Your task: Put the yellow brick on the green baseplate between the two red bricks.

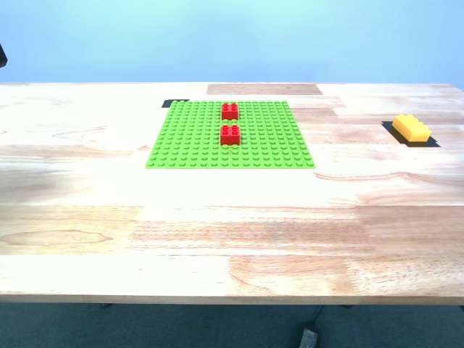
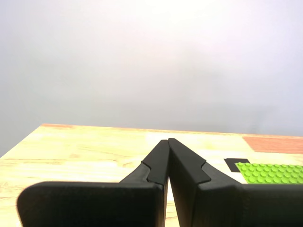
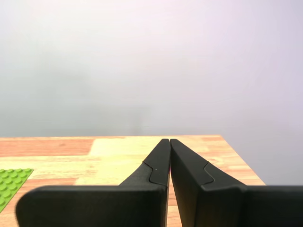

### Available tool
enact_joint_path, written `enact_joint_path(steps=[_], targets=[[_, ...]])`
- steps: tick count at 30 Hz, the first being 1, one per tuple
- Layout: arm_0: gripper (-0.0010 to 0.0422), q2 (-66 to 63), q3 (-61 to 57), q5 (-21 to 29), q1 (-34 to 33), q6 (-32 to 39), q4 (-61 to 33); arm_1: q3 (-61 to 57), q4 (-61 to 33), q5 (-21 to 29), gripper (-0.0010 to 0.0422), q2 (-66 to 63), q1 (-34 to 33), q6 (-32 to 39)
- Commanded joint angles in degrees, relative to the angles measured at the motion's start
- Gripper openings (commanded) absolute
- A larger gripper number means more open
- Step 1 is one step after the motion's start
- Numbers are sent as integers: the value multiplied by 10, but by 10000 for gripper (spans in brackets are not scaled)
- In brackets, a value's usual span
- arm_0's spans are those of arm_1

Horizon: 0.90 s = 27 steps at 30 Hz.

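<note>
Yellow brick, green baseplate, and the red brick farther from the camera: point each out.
yellow brick (image 1: 411,128), exterior view, its studded top face.
green baseplate (image 1: 188,138), exterior view, bare studs toward that view's left.
far red brick (image 1: 230,111), exterior view, its top face.

Counting from the exterior view: one large flat bright-green studded plastic baseplate (image 1: 196,141) on the wooden table (image 1: 217,239). Two small square bright-red plastic bricks on it, the first red brick (image 1: 230,111) farther back, the second red brick (image 1: 230,135) nearer me. One yellow-orange rectangular studded plastic brick (image 1: 411,128), off at the exterior view's right. Two black patches under things, one by the plate's far corner (image 1: 174,104), one beneath the yellow brick. Two grippers, one per wrist view: my first gripper (image 2: 168,141), my second gripper (image 3: 169,140).
</note>
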Motion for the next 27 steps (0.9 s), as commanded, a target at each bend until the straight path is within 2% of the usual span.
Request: enact_joint_path(steps=[1,11,14,16,21,25,27], targets=[[0,0,0,0,0,0,0,0,0,0,0,0,0,-9],[0,0,0,0,0,0,0,0,0,0,0,0,0,-8],[0,0,0,1,0,-10,4,0,1,-1,0,0,0,28],[0,0,0,1,0,-11,12,0,6,-1,0,0,0,27],[0,2,26,66,0,5,24,26,17,-33,0,1,0,23],[0,29,91,80,0,10,-10,84,14,-27,0,32,0,37],[0,53,133,103,0,12,-33,123,-4,-26,0,64,0,35]])
